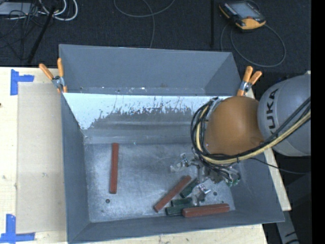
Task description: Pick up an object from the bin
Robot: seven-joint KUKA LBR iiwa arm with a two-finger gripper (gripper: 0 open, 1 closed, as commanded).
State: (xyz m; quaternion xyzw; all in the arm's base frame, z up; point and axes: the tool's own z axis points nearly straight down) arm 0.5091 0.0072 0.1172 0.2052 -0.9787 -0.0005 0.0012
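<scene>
Camera view: the gripper (204, 183) hangs low over a slanted brown stick (172, 193) near the bin's (147, 80) lower right corner, probably to pick it. Whether it is open or closed cannot be told.

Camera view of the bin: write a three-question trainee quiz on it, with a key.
1. True or false: the brown stick on the picture's left of the bin lies apart from the other sticks.
2. How many brown sticks lie in the bin? A two; B three; C six.
3. Fill in: the claw hangs over the heap of sticks and dark green pieces near the bin's front ____ corner, as the picture shows it.
Key: 1 true; 2 B; 3 right.
</scene>
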